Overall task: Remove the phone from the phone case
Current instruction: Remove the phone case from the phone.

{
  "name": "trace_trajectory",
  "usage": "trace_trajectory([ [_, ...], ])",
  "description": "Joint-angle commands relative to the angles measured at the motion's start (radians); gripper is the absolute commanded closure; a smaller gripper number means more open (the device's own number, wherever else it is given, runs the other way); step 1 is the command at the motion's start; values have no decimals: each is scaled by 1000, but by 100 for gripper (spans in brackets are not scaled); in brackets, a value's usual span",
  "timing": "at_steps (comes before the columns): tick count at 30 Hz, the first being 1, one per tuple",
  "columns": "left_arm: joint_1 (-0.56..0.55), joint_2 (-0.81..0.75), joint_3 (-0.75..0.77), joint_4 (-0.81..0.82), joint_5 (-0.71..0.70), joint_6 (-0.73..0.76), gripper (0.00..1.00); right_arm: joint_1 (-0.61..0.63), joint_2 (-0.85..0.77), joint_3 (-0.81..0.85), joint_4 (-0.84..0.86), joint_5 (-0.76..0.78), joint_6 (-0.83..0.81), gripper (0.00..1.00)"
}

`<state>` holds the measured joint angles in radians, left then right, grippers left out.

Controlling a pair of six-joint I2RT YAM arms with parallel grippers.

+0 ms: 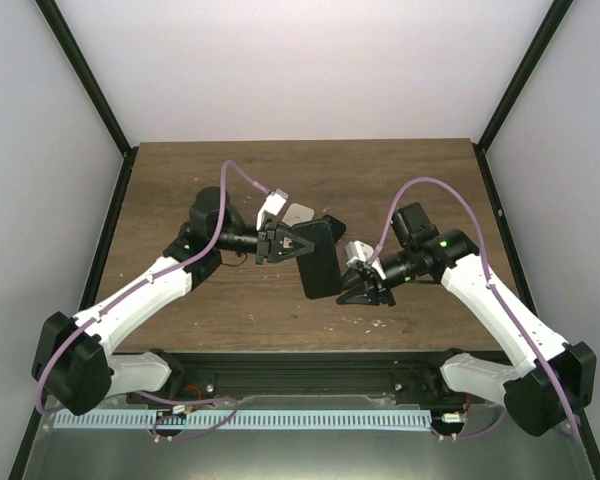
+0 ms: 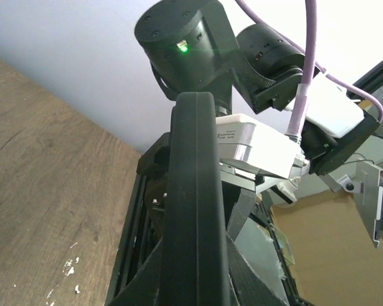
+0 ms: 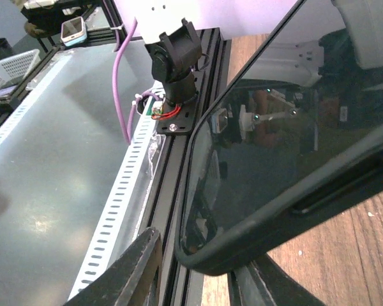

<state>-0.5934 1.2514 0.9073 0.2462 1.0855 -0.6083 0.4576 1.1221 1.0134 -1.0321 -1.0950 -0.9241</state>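
- Right jaws, nearest: partly apart, straddling the 5 o'clock corner of the phone case [image 3: 242, 252]. One finger [image 3: 124, 271] stands off the rim by a thin gap, the other [image 3: 271, 284] is tucked under the case. Cannot tell whether actually pressing on it.
- Just beyond, at the middle of the table [image 1: 400, 180]: phone [image 3: 268, 146] seated in the case, dark glass up and mirroring the arm hardware, black rim wrapped round its edge. Appears held clear of the wood, long axis running roughly from 12 to 6 o'clock in the overhead view and tipped slightly.
- Left jaws, a little farther back: closed tight on the case's long side at about 10 o'clock. Seen from that wrist as a narrow black edge rising straight up between the fingers.
- Behind the phone from the left wrist's view: white camera block [image 2: 255, 143] and a lit green light [image 2: 183, 46] on the right arm, purple cable [image 2: 306, 57] looping past.
- On the wood at 7 o'clock of the phone, seen from the left wrist: a few white scuff marks [image 2: 67, 268].
- Farthest, toward 12 o'clock: bare brown boards up to the white back wall [image 1: 300, 60], black frame posts [image 1: 85, 75] at either side.
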Motion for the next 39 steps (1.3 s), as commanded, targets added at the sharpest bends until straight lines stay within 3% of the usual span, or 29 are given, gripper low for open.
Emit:
trace_trajectory([
  [1,7,4,24,77,63,-5,100,14,39,62,-48,-74,-9,71],
  [9,7,37,56,5,154,50,100,13,94,119,-132,-89,-80,76],
  [21,6,96,103,-35,228,12,100,45,72,144,-160,106,-206,77],
  [29,7,112,116,-76,276,-6,100,53,107,200,-148,148,-256,80],
  [39,6,116,122,-64,289,-31,100,61,134,255,-193,174,-330,77],
])
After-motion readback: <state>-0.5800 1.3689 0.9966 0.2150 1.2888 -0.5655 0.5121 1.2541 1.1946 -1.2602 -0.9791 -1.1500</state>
